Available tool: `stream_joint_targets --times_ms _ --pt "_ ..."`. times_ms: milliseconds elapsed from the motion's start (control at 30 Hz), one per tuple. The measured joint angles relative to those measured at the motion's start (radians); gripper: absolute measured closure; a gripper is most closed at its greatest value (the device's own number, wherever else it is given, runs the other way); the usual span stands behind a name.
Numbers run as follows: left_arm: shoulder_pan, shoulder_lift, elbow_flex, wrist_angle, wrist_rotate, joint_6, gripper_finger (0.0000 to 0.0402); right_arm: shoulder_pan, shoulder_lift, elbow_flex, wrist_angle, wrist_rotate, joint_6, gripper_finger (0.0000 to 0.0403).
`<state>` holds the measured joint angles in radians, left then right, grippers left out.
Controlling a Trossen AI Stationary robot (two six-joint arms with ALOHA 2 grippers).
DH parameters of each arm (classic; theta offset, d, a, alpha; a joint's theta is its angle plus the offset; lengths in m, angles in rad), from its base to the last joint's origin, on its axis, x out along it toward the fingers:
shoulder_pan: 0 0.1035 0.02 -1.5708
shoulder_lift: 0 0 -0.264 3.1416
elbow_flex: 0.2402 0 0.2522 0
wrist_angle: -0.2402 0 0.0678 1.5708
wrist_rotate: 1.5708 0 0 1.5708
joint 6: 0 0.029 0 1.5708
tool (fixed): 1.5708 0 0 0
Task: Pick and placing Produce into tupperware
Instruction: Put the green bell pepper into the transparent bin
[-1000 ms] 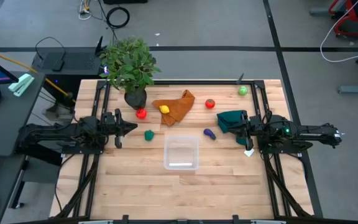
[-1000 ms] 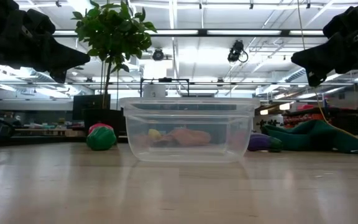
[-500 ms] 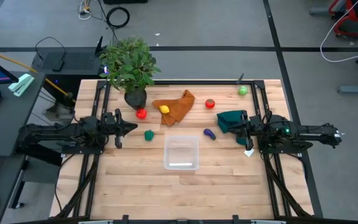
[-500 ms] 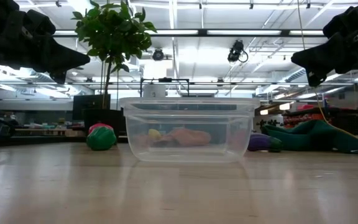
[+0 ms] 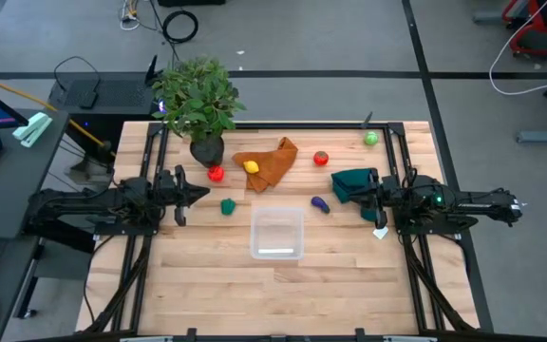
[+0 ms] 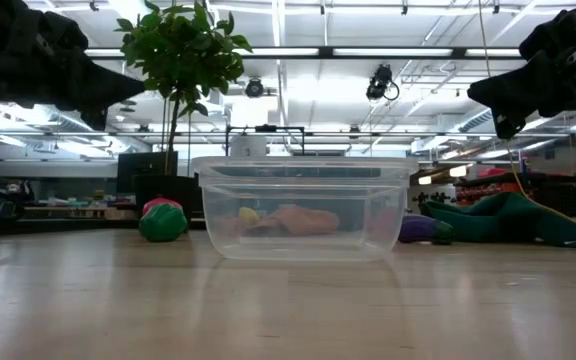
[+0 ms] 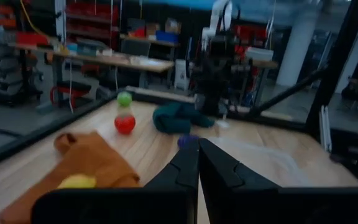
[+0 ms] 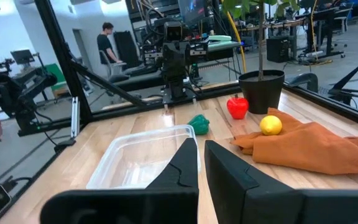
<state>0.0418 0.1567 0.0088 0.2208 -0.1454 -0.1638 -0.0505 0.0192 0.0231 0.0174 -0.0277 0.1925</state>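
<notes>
Nothing picked yet: tupperware [image 5: 276, 233] empty mid-table, produce scattered behind it. Left gripper [image 5: 201, 196] pressed together, apparently nearest the green piece [image 5: 227, 205]; right gripper [image 5: 360, 200] likewise closed. Next: open, descend, grasp.

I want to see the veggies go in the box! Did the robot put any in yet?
Not yet. The clear tupperware is empty. Nothing is in hand: the left end effector and right end effector both hover shut. All six are left: red pepper, green piece, lemon on the orange cloth, tomato, purple eggplant, green ball.
</notes>
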Motion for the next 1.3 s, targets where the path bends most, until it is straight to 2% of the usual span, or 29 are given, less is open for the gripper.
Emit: stream_joint_targets --times_ms 233,467,733,800,900,1067,1300 --pt "0.000 0.000 0.000 0.115 -0.040 -0.007 0.0392 0.000 0.000 -0.001 0.070 0.018 0.149 0.0402" --pt "0.000 0.000 0.000 0.278 -0.107 -0.008 0.0384 0.000 0.000 -0.001 0.259 0.174 0.244 0.0402" --pt "0.000 0.000 0.000 0.292 -0.300 -0.012 0.0394 0.000 0.000 0.002 0.360 0.400 0.332 0.0402" --pt "0.000 0.000 0.000 0.272 -0.342 -0.036 0.0393 0.000 0.004 0.010 0.357 0.428 0.338 0.0402" --pt "0.000 0.000 0.000 0.230 -0.351 -0.063 0.0387 0.000 0.029 0.037 0.356 0.449 0.298 0.0402" --pt "0.000 0.004 0.043 0.149 -0.347 -0.075 0.0386 0.000 0.120 0.141 0.266 0.450 0.219 0.0402" --pt "0.000 0.109 0.253 -0.023 -0.326 -0.009 0.0388 0.000 0.301 0.411 -0.085 0.450 0.214 0.0402"
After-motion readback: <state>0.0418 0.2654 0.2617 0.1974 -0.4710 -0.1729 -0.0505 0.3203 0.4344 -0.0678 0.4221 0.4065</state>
